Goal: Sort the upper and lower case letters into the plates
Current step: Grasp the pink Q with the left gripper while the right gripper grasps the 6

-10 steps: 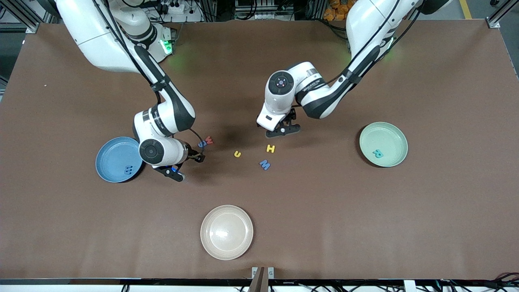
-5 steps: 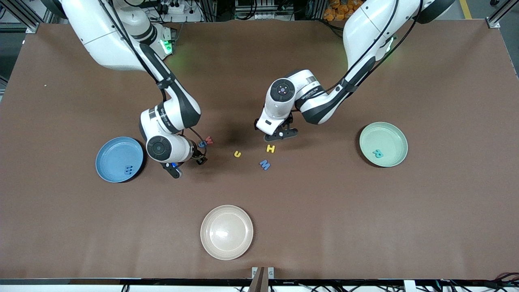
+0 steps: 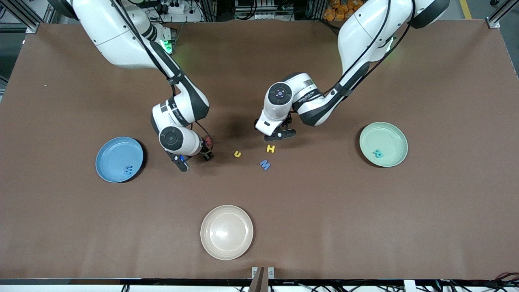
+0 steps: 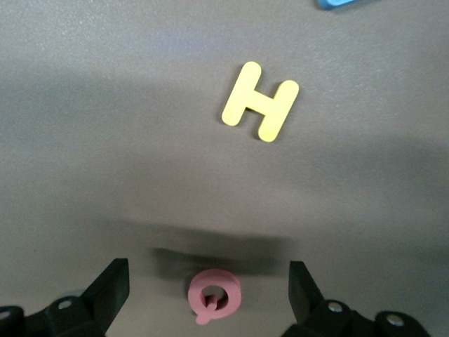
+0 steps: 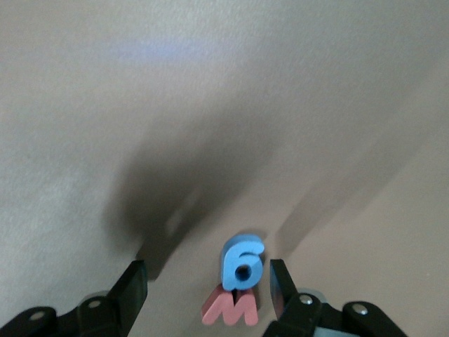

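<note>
My right gripper is open, low over the table beside the blue plate. In the right wrist view its fingers stand around a blue letter that overlaps a red M. My left gripper is open over a pink Q, which lies between its fingers. A yellow H, a yellow u and a blue M lie mid-table. A blue letter lies in the blue plate. A teal R lies in the mint green plate.
A cream-beige plate stands near the table's front edge, nearer to the front camera than the letters. The yellow H also shows in the left wrist view, a short way from the pink Q.
My right gripper has moved from beside the blue plate toward the left arm's end, over the blue and red letters. My left gripper has moved down toward the table.
</note>
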You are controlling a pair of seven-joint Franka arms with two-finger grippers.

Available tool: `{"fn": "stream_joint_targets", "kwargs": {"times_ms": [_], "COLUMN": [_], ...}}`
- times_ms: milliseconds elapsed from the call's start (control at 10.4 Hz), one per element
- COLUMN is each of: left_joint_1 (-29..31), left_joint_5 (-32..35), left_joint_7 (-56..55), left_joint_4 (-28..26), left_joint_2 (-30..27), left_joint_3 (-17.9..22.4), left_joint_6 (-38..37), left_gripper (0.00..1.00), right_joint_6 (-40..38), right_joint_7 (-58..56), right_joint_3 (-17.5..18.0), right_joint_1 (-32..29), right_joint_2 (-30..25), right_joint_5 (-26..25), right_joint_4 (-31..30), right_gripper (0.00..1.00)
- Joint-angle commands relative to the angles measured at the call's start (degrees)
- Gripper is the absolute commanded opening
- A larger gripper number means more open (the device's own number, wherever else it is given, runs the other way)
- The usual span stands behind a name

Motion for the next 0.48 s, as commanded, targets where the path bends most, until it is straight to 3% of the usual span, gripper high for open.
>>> {"fn": "stream_joint_targets", "kwargs": {"times_ms": [0,193,386], "left_joint_1": [-2.4,-2.4,-2.4], "left_joint_5": [2.0,1.9,2.0], "left_joint_7": [-2.3,-2.3,-2.4], "left_joint_4": [0.6,0.7,0.6], "left_joint_2": [0.7,0.9,1.2], "left_joint_3": [1.9,2.2,2.1], "left_joint_6": [0.8,1.3,2.1], "left_gripper": [1.00,1.00,1.00], "right_joint_6": [2.3,4.5,12.6], "right_joint_7": [-0.2,-1.1,-0.9], "right_joint_3": [-0.5,-0.6,-0.6], "right_joint_1": [-0.3,-0.2,-0.2], "right_joint_2": [-5.6,-8.1,-9.7], "right_joint_5": [-0.4,-1.0,-3.8], "right_joint_4": [-5.8,-8.5,-14.4], "right_gripper": [0.81,0.81,0.82]}}
